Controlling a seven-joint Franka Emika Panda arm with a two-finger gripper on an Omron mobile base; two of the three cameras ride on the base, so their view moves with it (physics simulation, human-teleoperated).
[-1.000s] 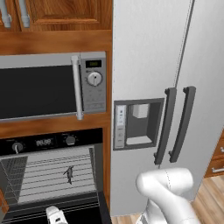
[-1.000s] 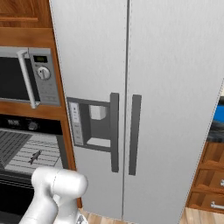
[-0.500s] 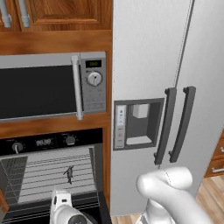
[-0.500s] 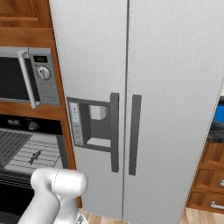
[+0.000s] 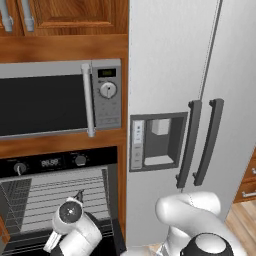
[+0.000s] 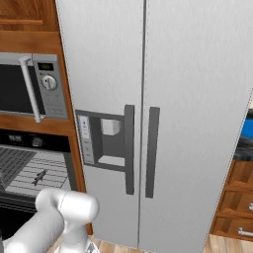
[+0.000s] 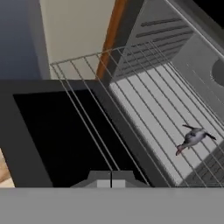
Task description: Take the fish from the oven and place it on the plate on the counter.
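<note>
Apparently closed and empty, gripper point(image 7: 111, 180) well short of the fish point(image 7: 194, 138) lying ahead-right on the oven point(image 7: 175, 94) rack; probably light, slippery, best pinched mid-body.

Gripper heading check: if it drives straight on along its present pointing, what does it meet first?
Judging by the hand view, probably the oven's open door or the wire rack's front, not the fish, which lies off to the right. Depth is unclear.
</note>
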